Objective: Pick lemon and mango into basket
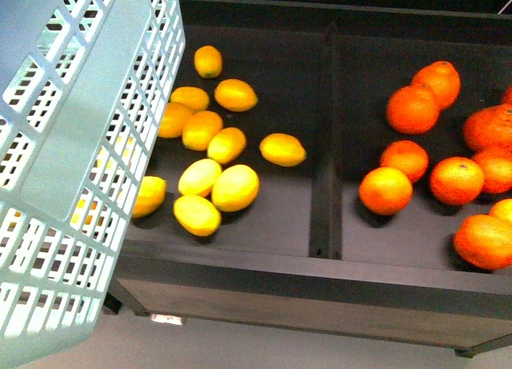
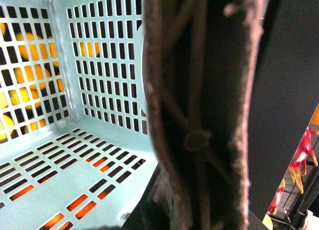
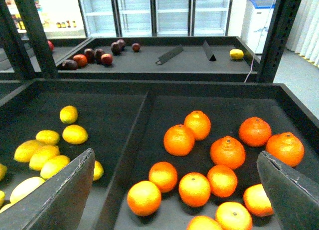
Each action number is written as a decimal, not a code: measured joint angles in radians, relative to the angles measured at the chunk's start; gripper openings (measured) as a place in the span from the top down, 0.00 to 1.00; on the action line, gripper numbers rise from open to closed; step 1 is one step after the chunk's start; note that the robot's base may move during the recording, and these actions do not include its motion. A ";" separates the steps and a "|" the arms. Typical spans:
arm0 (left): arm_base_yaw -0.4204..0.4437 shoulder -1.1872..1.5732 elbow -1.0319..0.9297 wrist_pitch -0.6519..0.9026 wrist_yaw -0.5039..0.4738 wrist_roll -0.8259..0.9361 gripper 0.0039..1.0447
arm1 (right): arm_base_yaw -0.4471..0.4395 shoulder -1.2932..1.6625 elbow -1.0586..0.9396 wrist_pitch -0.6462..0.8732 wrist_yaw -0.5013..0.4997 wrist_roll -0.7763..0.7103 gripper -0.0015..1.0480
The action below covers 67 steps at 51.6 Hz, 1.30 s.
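The basket [image 1: 80, 145], no fruit inside, hangs at the left edge of the black tray's [image 1: 320, 282] left compartment, where mango [image 1: 282, 149] and lemon [image 1: 235, 187] lie among others, so the right gripper [image 3: 175, 155], wide and empty, should take an outlying fruit squarely; the left gripper holds the basket.

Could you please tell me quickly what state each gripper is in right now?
Left gripper: apparently closed on the basket by its handle.
Right gripper: open, holding nothing.
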 joint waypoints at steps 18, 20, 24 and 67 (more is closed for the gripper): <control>0.000 0.000 0.000 0.000 -0.001 0.000 0.95 | 0.000 0.001 0.000 0.001 0.000 0.000 0.08; 0.000 0.000 0.000 0.000 -0.002 0.000 0.95 | 0.000 0.000 0.000 0.000 -0.004 0.000 0.08; 0.000 0.000 0.000 0.000 -0.001 0.000 0.95 | 0.000 0.000 0.000 0.000 -0.003 0.000 0.08; 0.000 -0.001 0.000 0.000 0.000 0.000 0.95 | 0.000 -0.001 0.000 0.000 0.000 0.000 0.08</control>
